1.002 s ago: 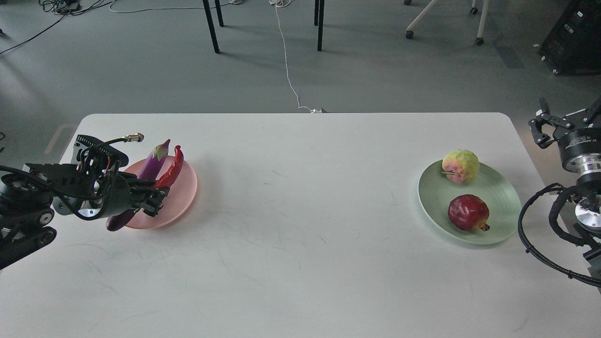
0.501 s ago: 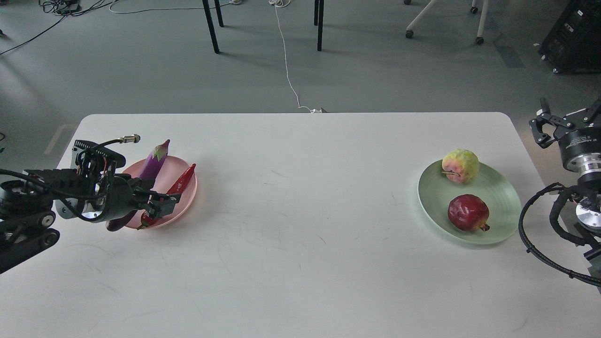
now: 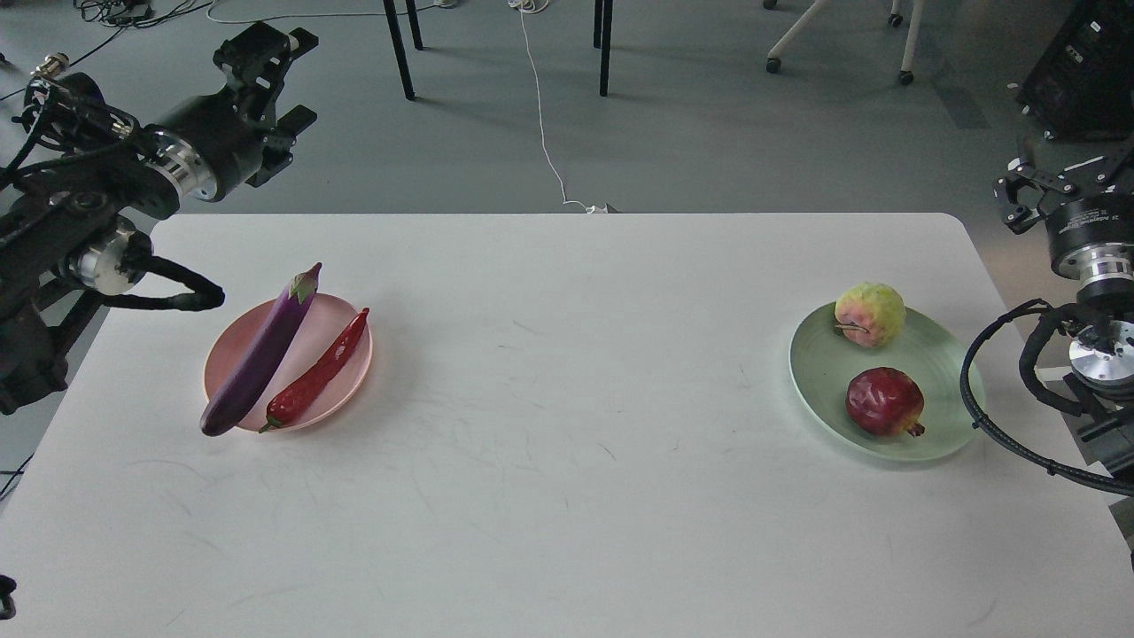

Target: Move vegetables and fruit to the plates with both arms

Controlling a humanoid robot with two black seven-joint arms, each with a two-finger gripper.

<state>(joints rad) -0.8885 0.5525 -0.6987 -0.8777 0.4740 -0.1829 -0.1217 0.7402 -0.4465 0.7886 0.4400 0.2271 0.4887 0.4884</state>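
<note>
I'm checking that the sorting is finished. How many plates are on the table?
2. The pink plate sits at the table's left, the green plate at its right. None seems hidden.

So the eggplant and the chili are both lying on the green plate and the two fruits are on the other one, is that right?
Not quite. In the head view the eggplant and chili lie on the pink plate; the two fruits sit on the green plate.
</note>
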